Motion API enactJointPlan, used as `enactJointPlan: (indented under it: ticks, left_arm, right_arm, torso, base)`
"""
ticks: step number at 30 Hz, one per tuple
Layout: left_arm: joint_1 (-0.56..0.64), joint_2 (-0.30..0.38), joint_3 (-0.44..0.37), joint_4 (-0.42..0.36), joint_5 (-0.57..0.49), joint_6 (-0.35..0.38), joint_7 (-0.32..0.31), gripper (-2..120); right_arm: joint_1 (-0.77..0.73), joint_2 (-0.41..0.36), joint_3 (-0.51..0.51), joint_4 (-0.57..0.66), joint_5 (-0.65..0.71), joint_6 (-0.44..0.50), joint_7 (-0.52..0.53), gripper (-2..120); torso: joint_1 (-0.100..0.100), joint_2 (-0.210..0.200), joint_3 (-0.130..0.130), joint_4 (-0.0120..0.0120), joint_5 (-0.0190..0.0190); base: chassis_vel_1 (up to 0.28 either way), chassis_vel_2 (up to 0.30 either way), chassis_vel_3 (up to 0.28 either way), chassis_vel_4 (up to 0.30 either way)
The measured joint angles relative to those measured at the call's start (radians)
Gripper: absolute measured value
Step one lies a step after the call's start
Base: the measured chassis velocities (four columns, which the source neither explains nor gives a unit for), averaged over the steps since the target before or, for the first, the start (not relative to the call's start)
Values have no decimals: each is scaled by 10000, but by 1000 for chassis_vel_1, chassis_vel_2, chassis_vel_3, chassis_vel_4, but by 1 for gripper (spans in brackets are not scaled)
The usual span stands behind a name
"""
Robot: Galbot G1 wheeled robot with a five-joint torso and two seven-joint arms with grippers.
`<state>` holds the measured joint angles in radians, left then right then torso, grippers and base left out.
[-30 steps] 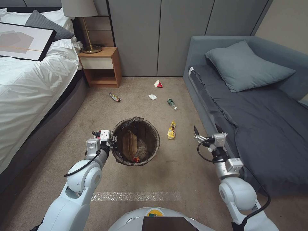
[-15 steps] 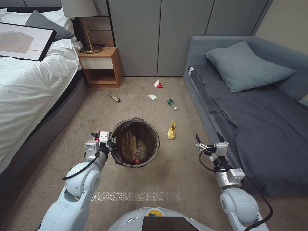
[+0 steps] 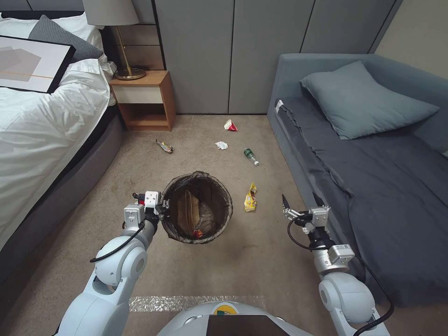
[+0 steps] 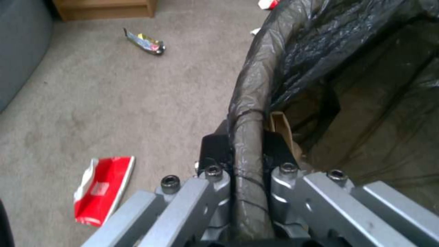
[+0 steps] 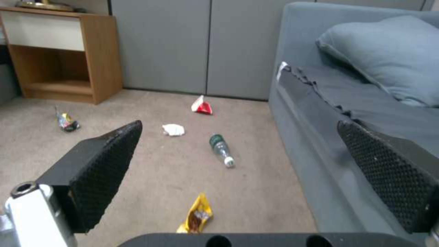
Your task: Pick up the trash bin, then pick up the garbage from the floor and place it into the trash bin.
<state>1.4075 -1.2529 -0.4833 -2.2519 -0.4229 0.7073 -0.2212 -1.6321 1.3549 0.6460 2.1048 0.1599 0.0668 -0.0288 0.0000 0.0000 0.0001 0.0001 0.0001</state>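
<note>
Bed (image 3: 37,135) occupies the left of the head view; grey sofa (image 3: 373,177) occupies the right; wooden nightstand (image 3: 142,100) stands at upper left against the wall panels. Carpeted floor (image 3: 261,261) lies between them.

The trash bin (image 3: 197,219) sits at centre frame in the head view, lined with a dark bag folded over its rim. A tan paper bag (image 3: 189,212) and a small red wrapper (image 3: 198,233) are already inside. The left gripper (image 3: 161,208) is at the bin's left rim; the left wrist view shows its jaws clamped narrow on the bagged rim, one inside and one outside. Whether the bin is off the carpet cannot be told.

The right gripper (image 3: 301,201) hangs at centre right, beside the sofa edge, jaws spread wide and holding nothing.

Litter on the floor, upper centre of the head view: yellow snack wrapper (image 3: 250,197) just right of the bin, green bottle (image 3: 250,156), white tissue (image 3: 221,145), red-and-white packet (image 3: 230,125), and a foil wrapper (image 3: 165,146) near the nightstand. A further red-and-white packet (image 4: 103,188) lies on the carpet in the left wrist view.

Assessment: bin secured; collection stage in hand. The yellow wrapper is nearest the right gripper. The next move likely calls for lowering that arm and closing on the flat wrapper against soft carpet.
</note>
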Motion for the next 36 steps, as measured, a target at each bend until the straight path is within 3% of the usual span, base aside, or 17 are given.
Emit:
enactJointPlan:
  ticks: [36]
  left_arm:
    - [29,45,2,-22,-7,-39,104,5]
  right_arm:
    - [-3,22,-91,-80,-18,-78,52,100]
  torso:
    - [-1,0,-1,-1,0]
  base:
    - [-111,118,112,-112]
